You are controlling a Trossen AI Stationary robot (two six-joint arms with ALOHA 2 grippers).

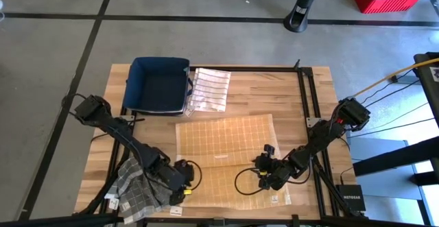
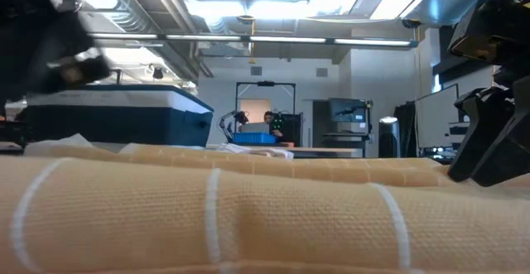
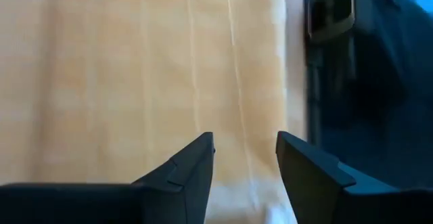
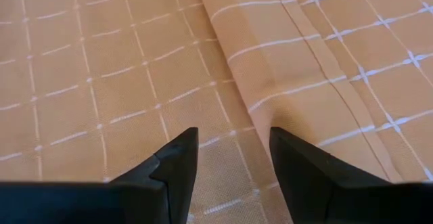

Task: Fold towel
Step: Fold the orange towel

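A tan towel [image 1: 226,134] with a white grid lies spread on the middle of the table, with its near part [image 1: 233,179] lying as a second panel toward the front edge. My left gripper [image 1: 186,184] is at the towel's near left edge. It is open just above the cloth [image 3: 135,68], with nothing between its fingers [image 3: 245,143]. My right gripper [image 1: 263,177] is over the towel's near right part, open [image 4: 233,136]. Its fingers stand on either side of a raised folded edge [image 4: 298,68] of the towel. My right gripper stands open low over the towel's folded edge [image 4: 270,95], slanting down from the table's right. Whether its fingertips touch the cloth I cannot tell.
A dark blue bin [image 1: 159,83] stands at the far left, with a white checked cloth [image 1: 211,90] beside it on the right. A grey checked cloth [image 1: 137,189] lies at the near left corner under the left arm. Black frame rails [image 1: 305,97] border the table's right side.
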